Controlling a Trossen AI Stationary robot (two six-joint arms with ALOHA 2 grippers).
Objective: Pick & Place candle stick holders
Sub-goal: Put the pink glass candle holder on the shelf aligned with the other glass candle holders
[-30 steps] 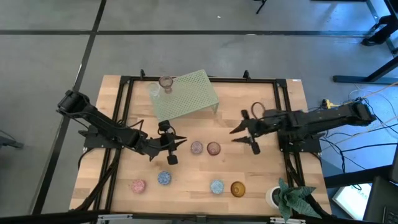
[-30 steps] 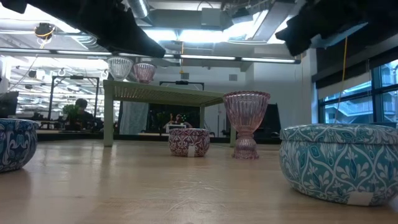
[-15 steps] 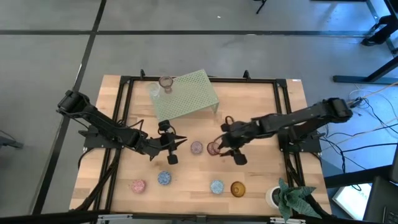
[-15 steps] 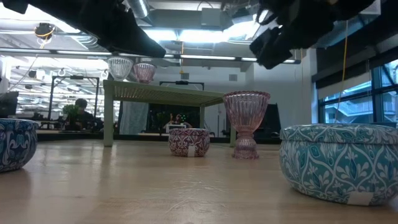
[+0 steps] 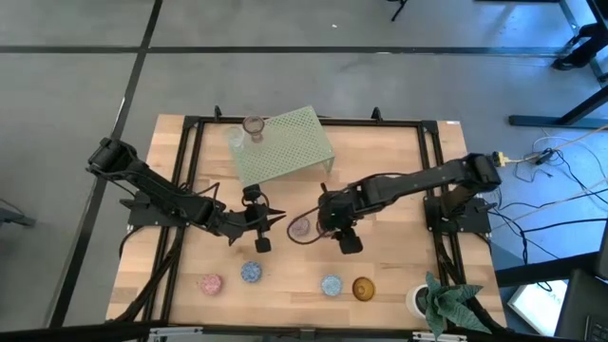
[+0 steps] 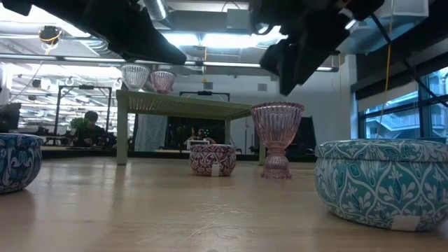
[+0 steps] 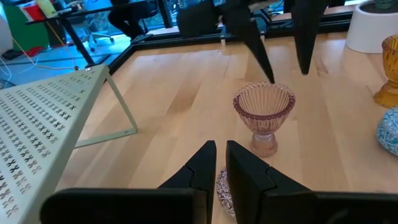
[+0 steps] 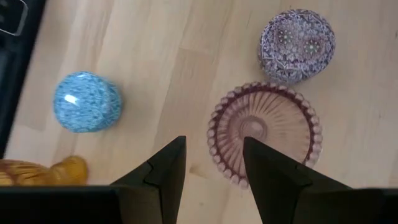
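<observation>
Wooden table (image 5: 399, 275) planks carry the scattered candle stick holders, with a green rack (image 5: 283, 144) at the far side already bearing two. Directly beneath the right pincer (image 8: 214, 163), whose fingers are spread, stands the pink stemmed holder (image 8: 265, 132), its ribbed rim just ahead of the tips; a mauve patterned cup (image 8: 296, 44) sits just beyond it. A good grasp likely means centring over the rim, descending straight, and closing gently without nudging that neighbour. The left pincer (image 7: 219, 163), pressed nearly together, waits nearby.
</observation>
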